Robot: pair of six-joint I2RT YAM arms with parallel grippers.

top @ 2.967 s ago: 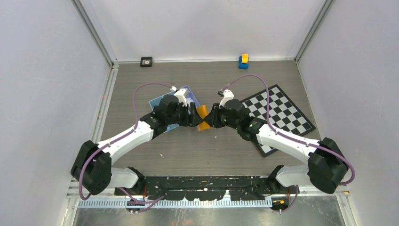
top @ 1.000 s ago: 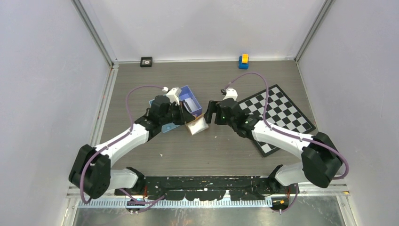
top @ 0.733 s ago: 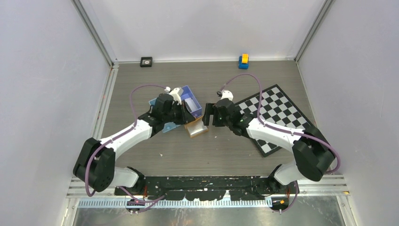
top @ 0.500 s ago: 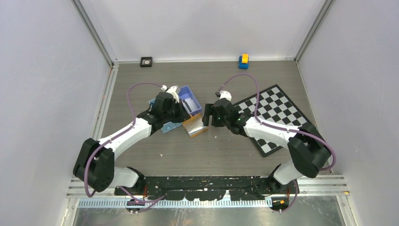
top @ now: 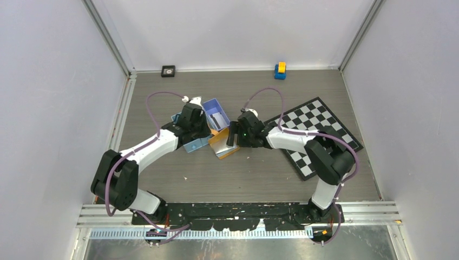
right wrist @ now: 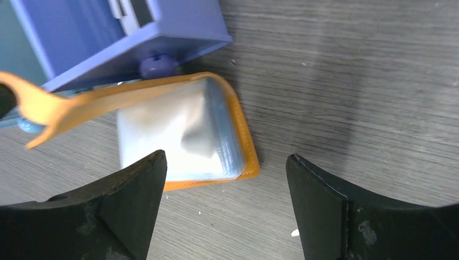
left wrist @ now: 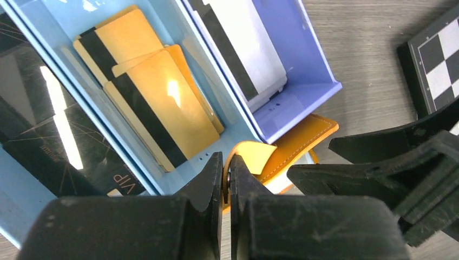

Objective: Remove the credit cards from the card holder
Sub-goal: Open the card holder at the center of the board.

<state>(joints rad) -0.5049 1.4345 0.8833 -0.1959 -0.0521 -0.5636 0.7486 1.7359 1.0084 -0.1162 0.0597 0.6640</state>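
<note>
Now, left fingers (left wrist: 215,181) pinching card holder (left wrist: 295,146) flap, right fingers (right wrist: 130,206) spread wide above it.

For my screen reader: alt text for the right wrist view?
An orange leather-look card holder lies open on the grey wood-grain table, its flap lifted beside a blue plastic tray. The right gripper hangs open above it.

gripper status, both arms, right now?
Left gripper: shut on the card holder, pinching its orange flap.
Right gripper: open, holding nothing, above the card holder.
</note>
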